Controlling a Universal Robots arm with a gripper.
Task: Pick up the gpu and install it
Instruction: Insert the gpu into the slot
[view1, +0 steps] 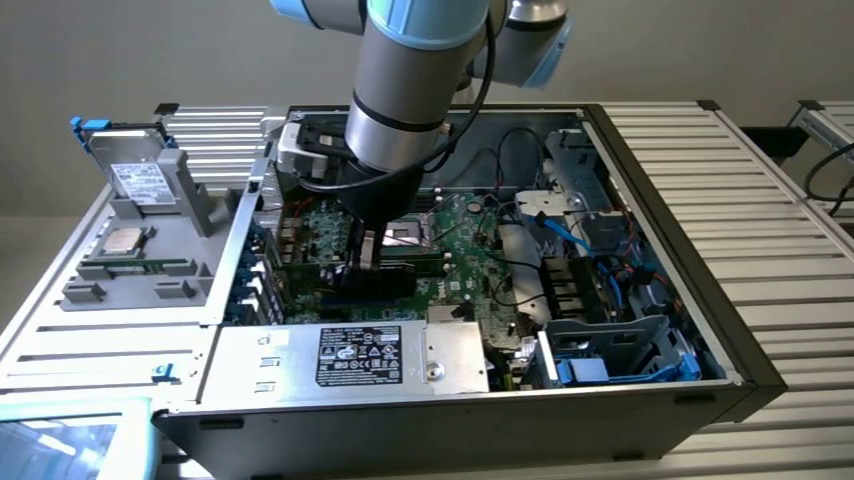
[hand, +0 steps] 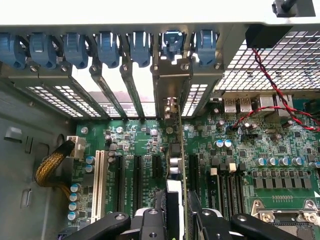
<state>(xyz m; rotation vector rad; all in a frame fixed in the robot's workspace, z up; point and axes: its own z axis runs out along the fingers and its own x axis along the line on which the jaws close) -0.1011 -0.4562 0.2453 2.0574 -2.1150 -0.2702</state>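
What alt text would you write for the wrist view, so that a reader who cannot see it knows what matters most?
The gripper holds the gpu edge-on and upright over the green motherboard, its silver bracket standing in the row of rear slot openings beneath blue retaining clips. Black expansion slots and one white slot lie beside it.

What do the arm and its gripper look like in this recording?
The arm is a thick grey metal tube with light-blue joint caps and a black band, with a black cable running along it. The gripper is black, with bolted linkage bars.
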